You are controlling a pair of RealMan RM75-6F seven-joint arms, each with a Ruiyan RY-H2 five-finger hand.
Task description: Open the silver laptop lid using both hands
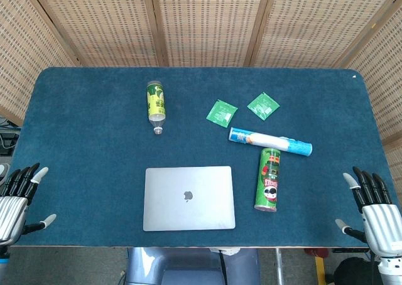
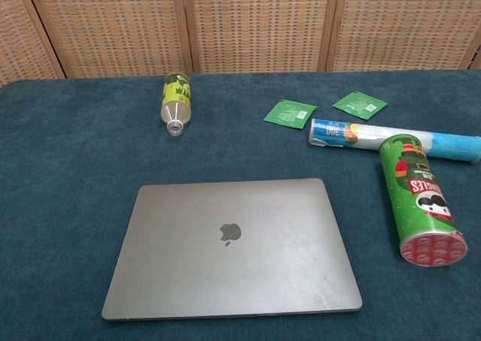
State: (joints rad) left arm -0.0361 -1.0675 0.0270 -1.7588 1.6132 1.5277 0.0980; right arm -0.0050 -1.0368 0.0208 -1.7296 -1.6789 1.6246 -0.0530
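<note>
The silver laptop [image 1: 188,198] [image 2: 231,245] lies flat with its lid down near the front middle of the blue table, logo facing up. My left hand [image 1: 17,201] hovers at the table's front left corner, fingers spread and holding nothing, well away from the laptop. At the front right edge my right hand [image 1: 370,203] is likewise spread and empty. Neither hand shows in the chest view.
A green chip can [image 1: 269,179] [image 2: 419,209] lies just right of the laptop. Behind it rests a blue-and-white tube [image 1: 270,141] [image 2: 394,138]. Two green packets [image 1: 222,113] [image 1: 263,105] and a green bottle [image 1: 156,105] [image 2: 176,102] lie farther back. Wicker screens [image 1: 201,21] stand behind.
</note>
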